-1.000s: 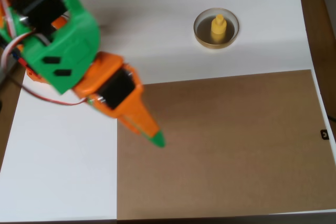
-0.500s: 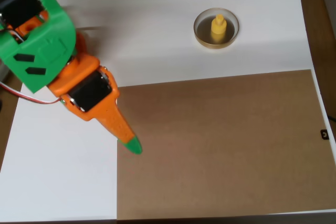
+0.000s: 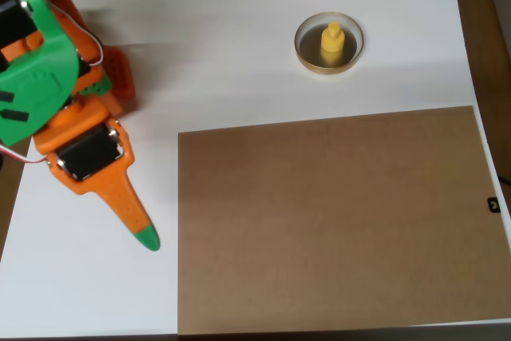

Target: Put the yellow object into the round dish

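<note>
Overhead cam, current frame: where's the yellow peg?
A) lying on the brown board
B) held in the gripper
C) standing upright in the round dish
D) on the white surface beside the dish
C. The yellow peg stands upright on the dark bottom of the round dish, inside its gold-tan rim, while the gripper sits far off at the lower left over the white surface with nothing in it.

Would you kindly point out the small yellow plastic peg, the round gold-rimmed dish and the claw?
small yellow plastic peg (image 3: 332, 42), overhead view, knob top.
round gold-rimmed dish (image 3: 303, 52), overhead view, left rim.
claw (image 3: 146, 237), overhead view, green tip.
</note>
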